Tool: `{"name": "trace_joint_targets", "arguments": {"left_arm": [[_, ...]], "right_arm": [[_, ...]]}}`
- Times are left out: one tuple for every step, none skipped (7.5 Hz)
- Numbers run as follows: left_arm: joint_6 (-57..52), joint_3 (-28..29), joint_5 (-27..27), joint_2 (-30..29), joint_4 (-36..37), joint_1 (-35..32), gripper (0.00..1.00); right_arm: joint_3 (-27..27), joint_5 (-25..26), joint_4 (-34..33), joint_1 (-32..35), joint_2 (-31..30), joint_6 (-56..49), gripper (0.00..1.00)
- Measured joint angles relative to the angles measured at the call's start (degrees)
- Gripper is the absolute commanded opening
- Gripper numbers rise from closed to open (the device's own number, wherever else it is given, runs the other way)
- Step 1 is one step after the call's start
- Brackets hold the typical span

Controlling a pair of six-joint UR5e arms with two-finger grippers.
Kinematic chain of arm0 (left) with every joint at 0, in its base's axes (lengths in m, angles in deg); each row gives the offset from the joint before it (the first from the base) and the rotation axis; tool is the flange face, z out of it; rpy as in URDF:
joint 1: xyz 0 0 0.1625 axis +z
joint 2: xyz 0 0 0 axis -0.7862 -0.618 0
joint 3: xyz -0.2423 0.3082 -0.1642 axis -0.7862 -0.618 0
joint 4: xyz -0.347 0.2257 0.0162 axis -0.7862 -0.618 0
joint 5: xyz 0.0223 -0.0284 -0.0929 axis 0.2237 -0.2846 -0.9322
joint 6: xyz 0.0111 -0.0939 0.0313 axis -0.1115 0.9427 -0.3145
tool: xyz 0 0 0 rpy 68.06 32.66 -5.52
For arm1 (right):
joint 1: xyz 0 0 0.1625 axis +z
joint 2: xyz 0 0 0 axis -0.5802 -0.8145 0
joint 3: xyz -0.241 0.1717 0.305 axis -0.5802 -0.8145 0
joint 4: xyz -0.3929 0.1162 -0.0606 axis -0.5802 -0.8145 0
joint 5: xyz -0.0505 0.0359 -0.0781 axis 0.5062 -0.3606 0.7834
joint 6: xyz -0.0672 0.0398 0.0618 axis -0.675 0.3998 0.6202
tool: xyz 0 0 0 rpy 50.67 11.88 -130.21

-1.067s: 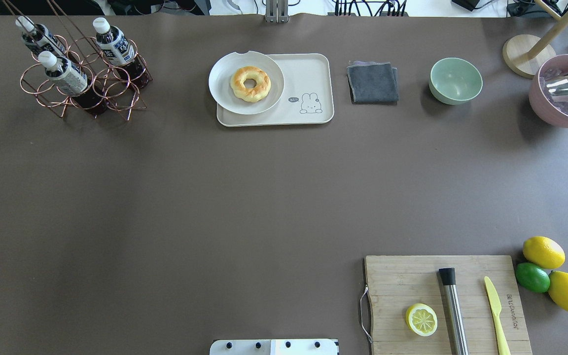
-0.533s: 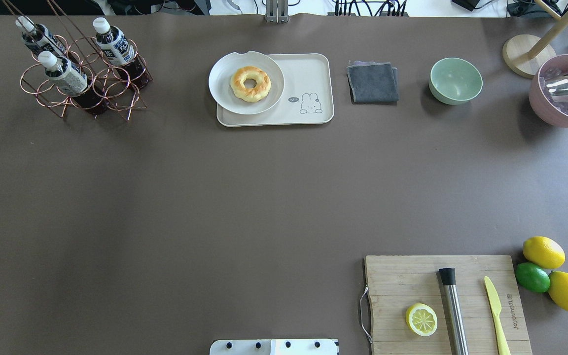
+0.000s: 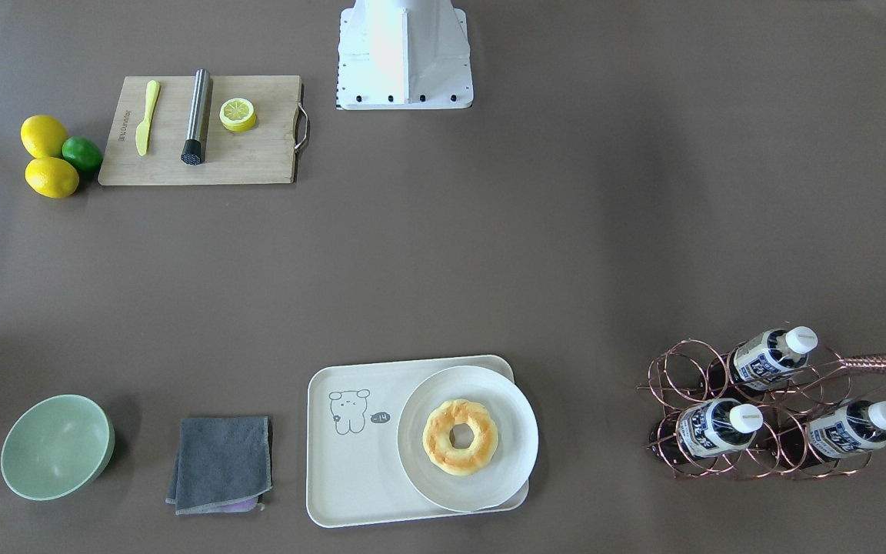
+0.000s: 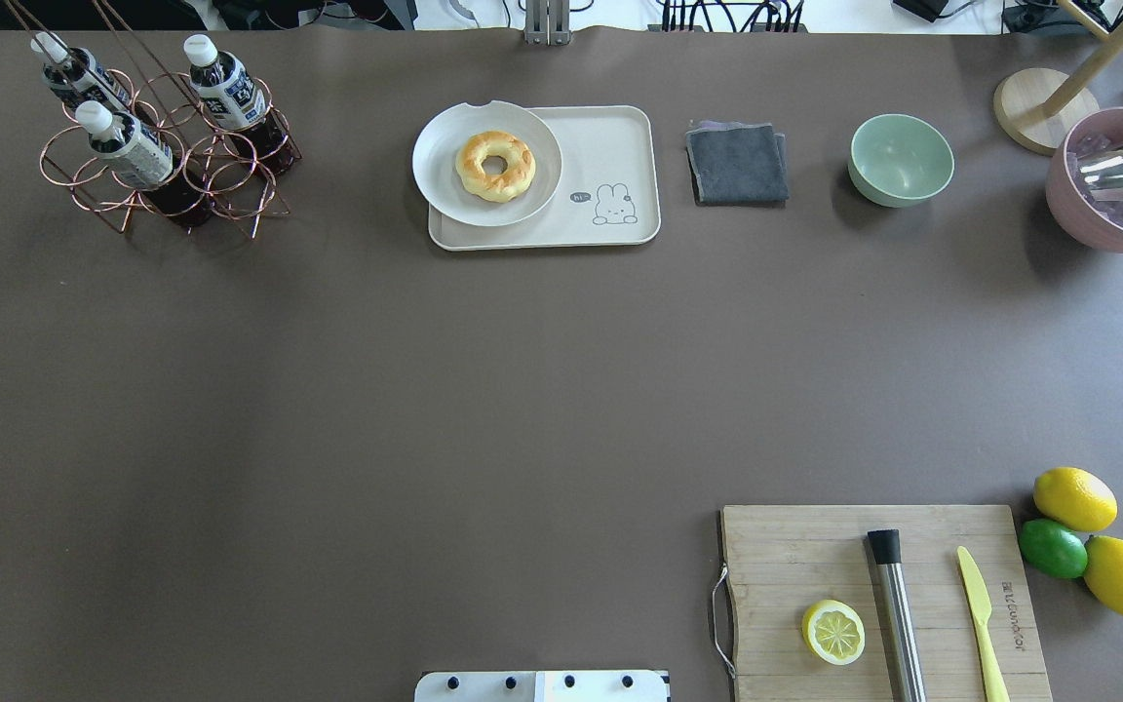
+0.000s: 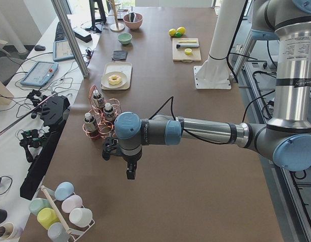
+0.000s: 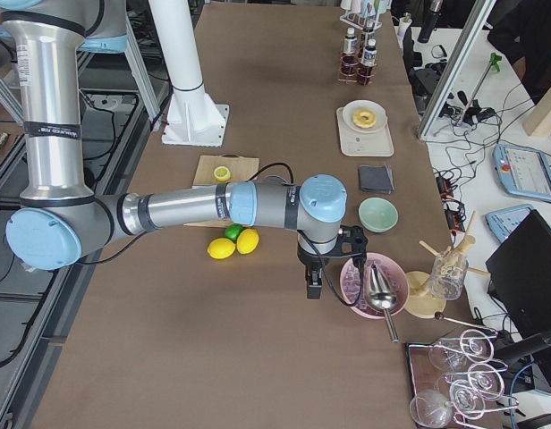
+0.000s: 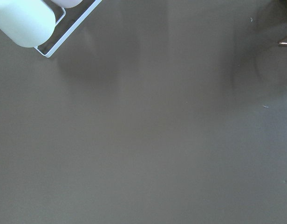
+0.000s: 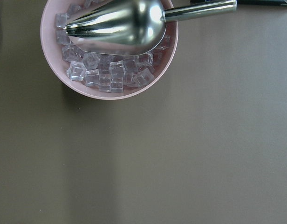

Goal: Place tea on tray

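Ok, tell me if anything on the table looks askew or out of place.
The plate with the doughnut overhangs the tray's rim at the end nearer the bottles, rather than lying inside it. Its edge also shows a small notch in the overhead view. Nothing looks spilled.

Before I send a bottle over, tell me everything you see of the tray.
The tray is a cream-white rectangle with rounded corners and a raised rim, plastic by its look. It lies flat on the brown table. A line-drawn bear marks one corner. A round white plate with a doughnut covers one end, overhanging the rim. Nothing else rests on it.
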Motion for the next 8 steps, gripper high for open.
{"name": "trace_joint_targets", "arguments": {"left_arm": [[0.0,-0.1,0.0,0.0,0.0,0.0,0.98],[0.0,-0.2,0.0,-0.1,0.0,0.0,0.98],[0.0,-0.4,0.0,-0.1,-0.1,0.0,0.98],[-0.2,-1.0,-0.1,0.0,-0.3,0.1,0.98],[-0.1,-2.5,-0.1,0.2,-0.8,0.1,0.98],[0.2,-4.5,-0.1,0.2,-1.1,0.2,0.98],[1.0,-6.6,-0.1,0.1,-1.1,1.0,0.98],[4.4,-9.2,-0.1,-0.1,-1.3,3.0,0.98]], "right_arm": [[0.3,-0.1,0.0,0.0,-0.2,0.0,1.0],[0.4,-0.1,0.0,0.0,-0.3,0.0,1.0],[0.3,-0.2,0.0,0.0,-0.4,0.1,1.0],[0.0,-0.1,0.0,0.0,-0.5,0.1,1.0],[-0.2,-0.2,-0.1,0.0,-0.5,0.1,1.0],[-0.3,-0.3,-0.1,0.0,-0.6,0.1,1.0],[-0.3,-0.4,-0.2,0.0,-0.7,0.2,1.0],[-0.4,-0.4,-0.2,-0.1,-0.7,0.2,1.0]]}}
